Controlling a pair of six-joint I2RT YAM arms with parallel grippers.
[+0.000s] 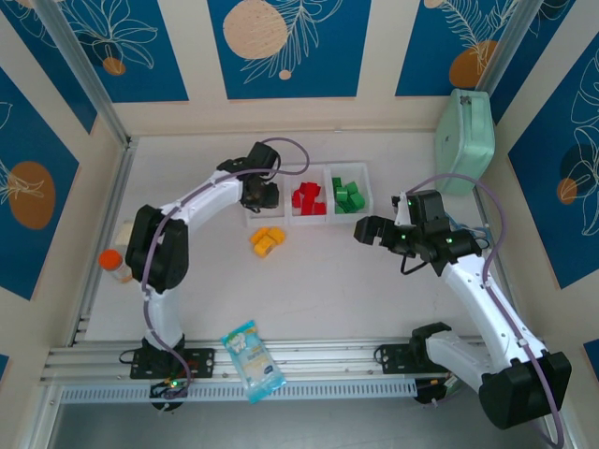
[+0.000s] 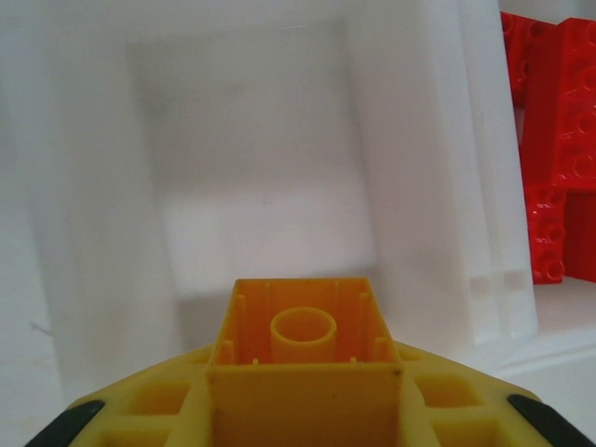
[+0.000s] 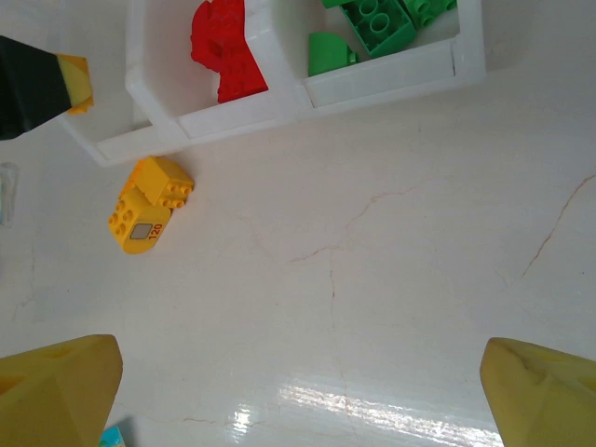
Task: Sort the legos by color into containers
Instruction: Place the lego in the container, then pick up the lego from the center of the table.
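— Where is our left gripper (image 1: 259, 195)?
— Over the tray's (image 1: 327, 187) left compartment, clamped on an orange brick (image 2: 303, 345).
— And our right gripper (image 1: 374, 230)?
— Fingers wide apart, above the table (image 1: 309, 290), right of the tray.
— Our other legos?
— Red bricks (image 1: 308, 198) in the middle compartment, green bricks (image 1: 349, 195) in the right, yellow bricks (image 1: 267, 241) just before the tray.

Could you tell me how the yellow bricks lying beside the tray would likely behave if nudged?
The yellow bricks look like hard, glossy plastic, so they probably stay stiff and slide easily on the smooth table. One leans tilted on another, so a nudge would likely separate them; their blocky shapes suggest no rolling.
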